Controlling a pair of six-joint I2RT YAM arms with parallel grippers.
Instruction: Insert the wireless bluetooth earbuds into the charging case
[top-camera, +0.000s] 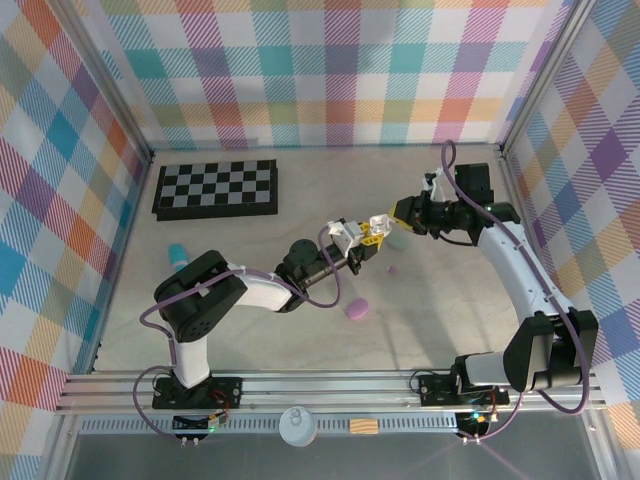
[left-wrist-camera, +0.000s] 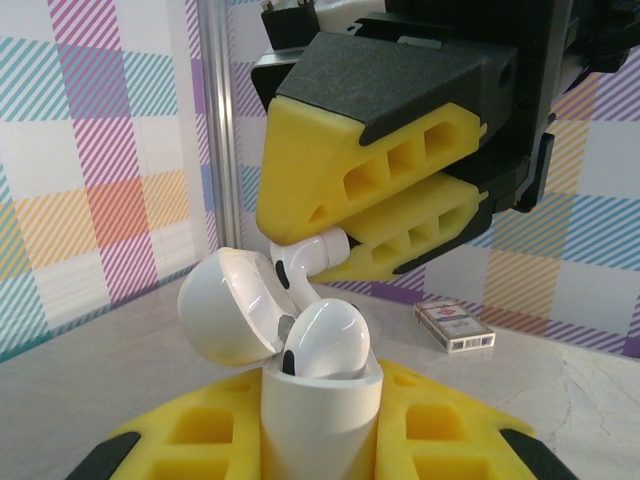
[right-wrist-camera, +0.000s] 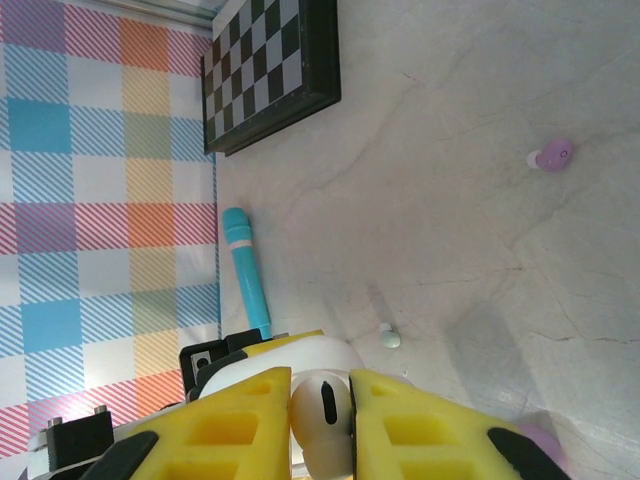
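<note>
**Step in hand:** insertion of a bud into the held case.

The left end effector (left-wrist-camera: 320, 400) was closed on the body of the white charging case (left-wrist-camera: 318, 432). It held the case upright, clear of the bench (top-camera: 450, 320), with the lid (left-wrist-camera: 225, 305) hinged open and tilted to one side. A seated earbud (left-wrist-camera: 325, 340) occupied one socket. The right end effector (right-wrist-camera: 320, 385) was pinched narrow on a white earbud (left-wrist-camera: 310, 255). This bud hung directly above the case mouth and close to the inner face of the lid; contact with the lid could not be confirmed.

**Next move (judgement):**
- Lower the held bud into the vacant socket between the seated earbud and the lid.
- Keep the stem pointing down into the socket.
- Release only once the bud has bottomed.
- The left end effector should hold the case steady throughout.

**Clearances:**
- The approach was tight. The lid edge bounded one side of the path and the seated earbud the other, and the right fingertips were just beside the lid.
- Around the meeting point there was open room.
- Below the end effectors on the bench lay a purple case (top-camera: 355, 310), a purple earbud (top-camera: 392, 269) and a small pale bud (right-wrist-camera: 390, 338).
- A small box (left-wrist-camera: 455, 325) lay beyond the right end effector.
- The teal cylinder (right-wrist-camera: 245, 270) and the chessboard (top-camera: 215, 187) lay well apart, behind the left end effector.
</note>
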